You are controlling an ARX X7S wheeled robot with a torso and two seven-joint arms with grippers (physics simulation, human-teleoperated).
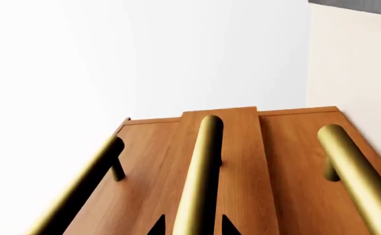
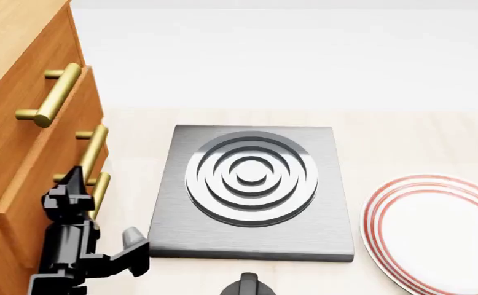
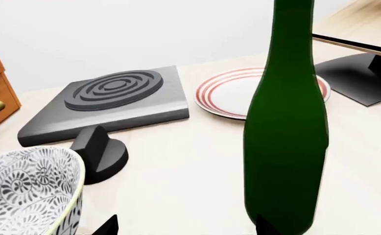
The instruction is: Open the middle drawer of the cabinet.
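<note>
The orange-brown cabinet [image 2: 10,37] stands at the table's left edge with three brass bar handles. In the left wrist view the middle drawer [image 1: 243,161] stands slightly proud of the two fronts beside it. My left gripper [image 1: 192,227] has its two black fingertips close on either side of the middle brass handle [image 1: 200,171], shut on it. In the head view the left gripper [image 2: 74,184] is up against the cabinet front by the middle handle [image 2: 91,150]. My right gripper [image 3: 185,230] is open and empty, low over the table.
A grey hob plate [image 2: 251,178] lies right of the cabinet, with a red-rimmed plate [image 2: 435,227] further right. Near the right gripper are a green bottle [image 3: 288,122], a patterned bowl [image 3: 27,186], a black knob [image 3: 99,152] and a dark stand [image 3: 360,73].
</note>
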